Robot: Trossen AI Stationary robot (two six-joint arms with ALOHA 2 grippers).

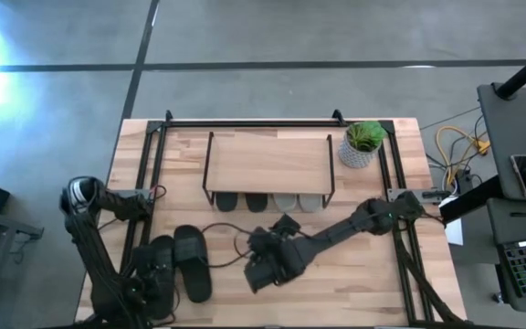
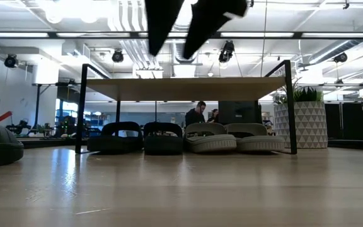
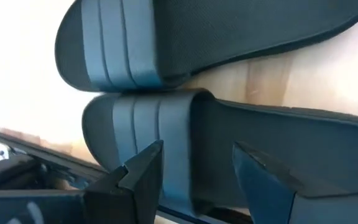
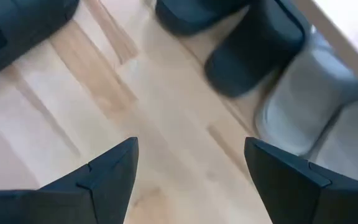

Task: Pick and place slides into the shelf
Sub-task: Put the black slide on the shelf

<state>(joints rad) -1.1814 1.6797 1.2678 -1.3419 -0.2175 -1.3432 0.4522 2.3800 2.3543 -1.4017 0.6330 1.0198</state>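
You already have four slides tucked under the shelf (image 1: 268,164): a dark pair (image 2: 140,137) on one side and a pale grey pair (image 2: 232,137) on the other, heels facing out toward the arms, long axes running front to back so they sit side by side in the narrow bay.

The last pair, the black slides (image 1: 179,265), lies on the surface (image 1: 354,288) near the front left corner, well apart from the shelf. Both point roughly the same way as the shelved ones, tilted slightly, lengthwise away from you.

Your left gripper (image 3: 194,168) hangs just over the nearer black slide, jaws partly open and empty, straddling its broad strap (image 3: 142,149); that looks like the natural place to pinch.

Your right gripper (image 1: 268,265) hovers over bare wood in the middle front, jaws also partly open and holding nothing, likely waiting clear of the shelf opening.
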